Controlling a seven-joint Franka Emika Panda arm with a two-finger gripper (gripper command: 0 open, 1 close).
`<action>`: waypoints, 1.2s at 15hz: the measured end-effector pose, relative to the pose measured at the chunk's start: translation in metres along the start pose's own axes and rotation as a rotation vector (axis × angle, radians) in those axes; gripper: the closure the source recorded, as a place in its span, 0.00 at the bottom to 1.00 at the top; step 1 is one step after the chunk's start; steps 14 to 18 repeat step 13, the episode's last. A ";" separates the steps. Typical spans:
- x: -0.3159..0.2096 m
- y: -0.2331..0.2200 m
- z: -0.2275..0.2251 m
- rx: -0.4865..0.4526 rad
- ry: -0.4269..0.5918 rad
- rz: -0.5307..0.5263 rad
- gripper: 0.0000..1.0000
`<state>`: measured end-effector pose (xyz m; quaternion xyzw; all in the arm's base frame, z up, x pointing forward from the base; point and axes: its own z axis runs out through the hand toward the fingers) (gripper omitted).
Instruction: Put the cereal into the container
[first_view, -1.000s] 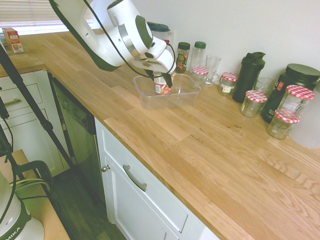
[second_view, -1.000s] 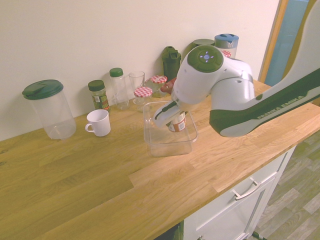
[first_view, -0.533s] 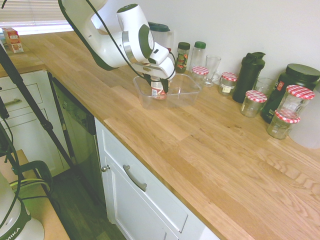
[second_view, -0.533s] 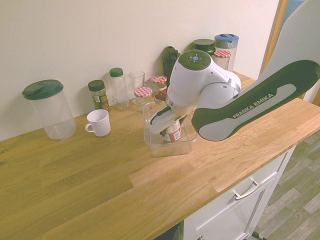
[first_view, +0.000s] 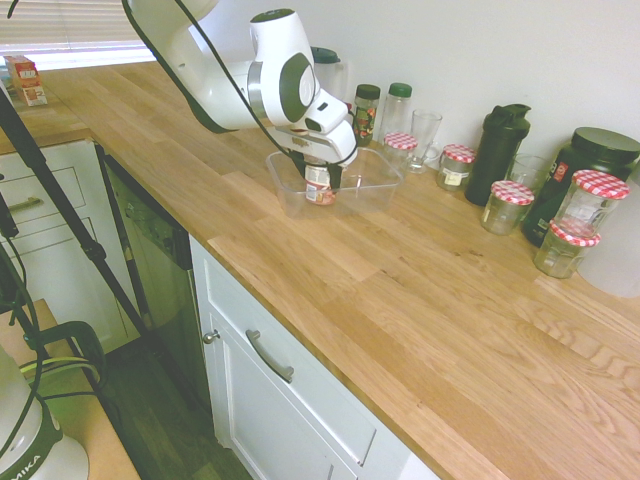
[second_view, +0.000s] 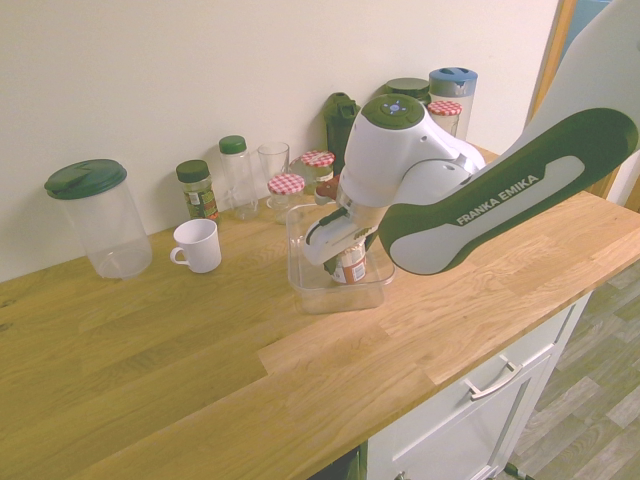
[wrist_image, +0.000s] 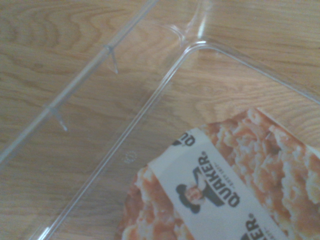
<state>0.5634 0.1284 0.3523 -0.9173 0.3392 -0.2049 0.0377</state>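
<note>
The cereal (first_view: 320, 189) is a small red-and-white cup with a printed foil lid (wrist_image: 225, 190). It stands upright inside the container (first_view: 367, 194), a clear shallow plastic tub on the wooden counter. My gripper (first_view: 320, 177) reaches down into the tub, and its fingers hug the cup's sides. From the other side the cup (second_view: 350, 268) sits low in the tub (second_view: 335, 298), under the gripper (second_view: 347, 254). The wrist view shows the lid close to one rounded corner of the tub (wrist_image: 150, 100).
Behind the tub stand spice jars (first_view: 366, 112), a drinking glass (first_view: 425, 135), a black shaker bottle (first_view: 500, 150) and glass jars with red-checkered lids (first_view: 512, 205). A white mug (second_view: 196, 245) and a green-lidded clear pitcher (second_view: 98, 218) stand further along the wall.
The gripper has lowered the cereal cup a little further down inside the tub. The wrist has turned somewhat.
</note>
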 end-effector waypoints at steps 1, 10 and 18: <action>0.001 0.003 0.001 -0.011 -0.025 0.009 0.00; -0.034 0.006 -0.081 -0.075 -0.197 0.083 0.00; -0.049 0.012 -0.105 -0.016 -0.142 0.054 0.00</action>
